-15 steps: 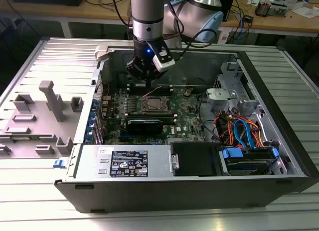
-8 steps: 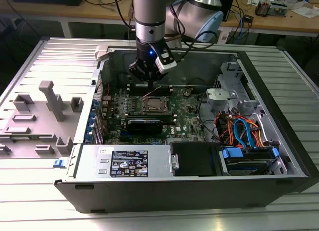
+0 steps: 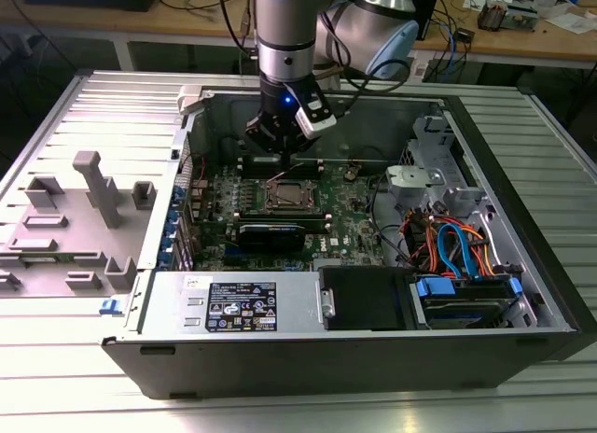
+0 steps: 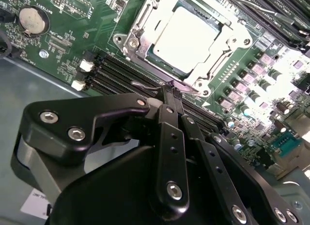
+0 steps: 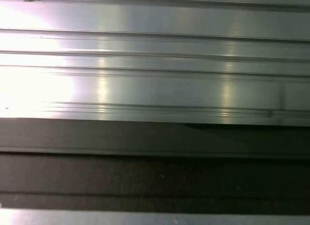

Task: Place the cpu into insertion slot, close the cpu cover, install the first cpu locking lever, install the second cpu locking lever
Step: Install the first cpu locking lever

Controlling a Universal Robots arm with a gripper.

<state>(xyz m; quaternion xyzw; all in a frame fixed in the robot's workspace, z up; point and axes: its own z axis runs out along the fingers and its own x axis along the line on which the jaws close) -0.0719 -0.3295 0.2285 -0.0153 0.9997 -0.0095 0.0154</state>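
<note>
Second wrist view: your gripper [image 4: 172,89], jaws closed on a thin wire lever [image 4: 145,87], sits just beside the insertion slot [image 4: 133,43], where the cpu [image 4: 186,38] lies seated.

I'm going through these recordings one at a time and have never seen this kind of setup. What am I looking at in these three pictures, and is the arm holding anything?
It is a robot arm working inside an open computer case that lies on a ribbed metal table. The exterior view looks from off the arm. The second wrist view rides on the arm, looking past the black claw at the green circuit board. There the cpu sits in the insertion slot, with the cpu cover framing it. The claw's fingers are together at a thin wire lever beside the socket. The first wrist view shows ribbed metal.
</note>
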